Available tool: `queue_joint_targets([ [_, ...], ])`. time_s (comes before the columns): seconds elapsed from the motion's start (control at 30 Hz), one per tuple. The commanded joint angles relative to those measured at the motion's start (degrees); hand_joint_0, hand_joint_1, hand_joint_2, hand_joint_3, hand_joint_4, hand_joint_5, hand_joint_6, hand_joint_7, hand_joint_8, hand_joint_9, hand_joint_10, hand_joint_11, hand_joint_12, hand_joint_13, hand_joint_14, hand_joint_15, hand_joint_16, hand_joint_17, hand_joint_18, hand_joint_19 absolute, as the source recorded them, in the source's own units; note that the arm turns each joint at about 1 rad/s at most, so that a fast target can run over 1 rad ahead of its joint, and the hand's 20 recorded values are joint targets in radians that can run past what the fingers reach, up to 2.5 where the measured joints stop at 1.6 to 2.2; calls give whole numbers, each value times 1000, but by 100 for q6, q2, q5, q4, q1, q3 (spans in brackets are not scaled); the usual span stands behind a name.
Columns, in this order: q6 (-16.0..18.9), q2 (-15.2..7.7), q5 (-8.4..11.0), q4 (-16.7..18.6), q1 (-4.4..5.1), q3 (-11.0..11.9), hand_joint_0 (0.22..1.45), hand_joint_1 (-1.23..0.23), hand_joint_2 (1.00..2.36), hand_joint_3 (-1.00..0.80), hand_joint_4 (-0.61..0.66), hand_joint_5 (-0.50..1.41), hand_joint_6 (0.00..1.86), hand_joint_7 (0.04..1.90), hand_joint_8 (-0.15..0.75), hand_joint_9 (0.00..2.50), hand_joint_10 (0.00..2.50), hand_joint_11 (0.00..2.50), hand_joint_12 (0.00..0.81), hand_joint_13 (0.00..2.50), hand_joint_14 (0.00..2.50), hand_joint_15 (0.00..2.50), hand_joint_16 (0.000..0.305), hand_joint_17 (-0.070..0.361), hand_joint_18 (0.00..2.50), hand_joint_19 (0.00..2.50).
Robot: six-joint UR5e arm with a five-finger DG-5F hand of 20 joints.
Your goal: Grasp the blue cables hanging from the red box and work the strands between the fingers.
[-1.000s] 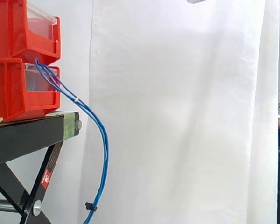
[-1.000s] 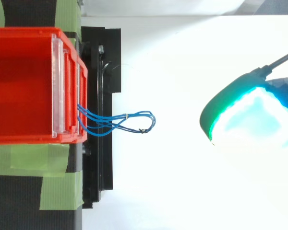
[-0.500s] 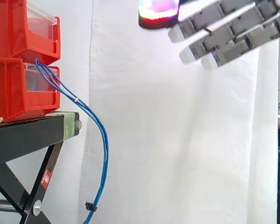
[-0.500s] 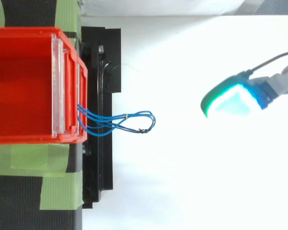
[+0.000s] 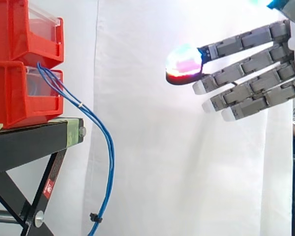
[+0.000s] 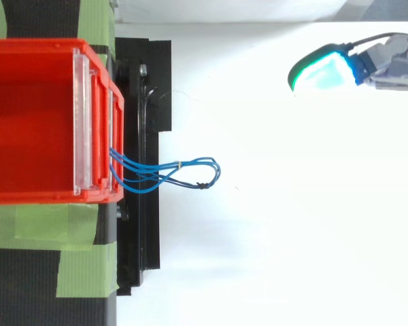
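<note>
Reference item: lower red plastic bin [image 5: 10, 98] with clear front panel, seated on a black metal stand [image 5: 29, 142], with a second red bin [image 5: 19, 29] stacked directly on top. Task item: bundle of thin blue cables [image 5: 107, 147], issuing from the lower bin's front opening, arcing outward and down past the stand's edge. Long axis near vertical below the bin's level. Bound by a small white tie [image 5: 80, 104] just out from the bin's front and by a black clip [image 5: 94, 217] well below the bin. Untouched, hanging free before a white curtain [image 5: 187, 172]. Grey jointed hand [image 5: 250, 63]: well apart from the bin, out beyond its front face, about level with it. Fingers straight and spread, holding nothing, glowing fingertips [image 5: 184, 63] aimed toward the bin. From above, set off to one side of the line running straight out from the bin's front along the cables. Cables therefore ahead of the fingertips, lower and sideways. Likely requirement for the grasp: travel toward the bin with a sideways correction and a drop, bringing the upright strands crosswise between the fingers.
</note>
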Motion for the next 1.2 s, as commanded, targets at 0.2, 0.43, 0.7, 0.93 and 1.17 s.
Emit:
queue_joint_targets([
  [0.2, 98, -496, 396, 700, 26, -330, 680, -490, 1000, -1000, 99, -395, 6, 660, 275, 86, 3, 120, 383, 0, 3, 123, 70, 157, 0, 88],
  [0.43, 616, -1155, 387, 1201, 35, -330, 680, -490, 1000, -1000, 101, -394, 6, 664, 274, 86, 2, 121, 383, 0, 3, 122, 70, 158, 0, 91],
  [0.7, 616, -1489, 448, 1789, 26, -330, 680, -491, 1000, -1000, 101, -393, 6, 667, 275, 88, 4, 121, 383, 0, 4, 124, 70, 157, 0, 96],
  [0.93, 599, -1744, 554, 2422, 26, -330, 680, -492, 1000, -1000, 100, -394, 7, 666, 274, 89, 3, 121, 385, 0, 3, 125, 70, 157, 0, 96],
  [1.17, 317, -1753, 765, 2554, 35, -330, 680, -492, 1000, -1000, 102, -392, 6, 667, 275, 91, 3, 117, 384, 0, 4, 128, 70, 157, 0, 102],
])
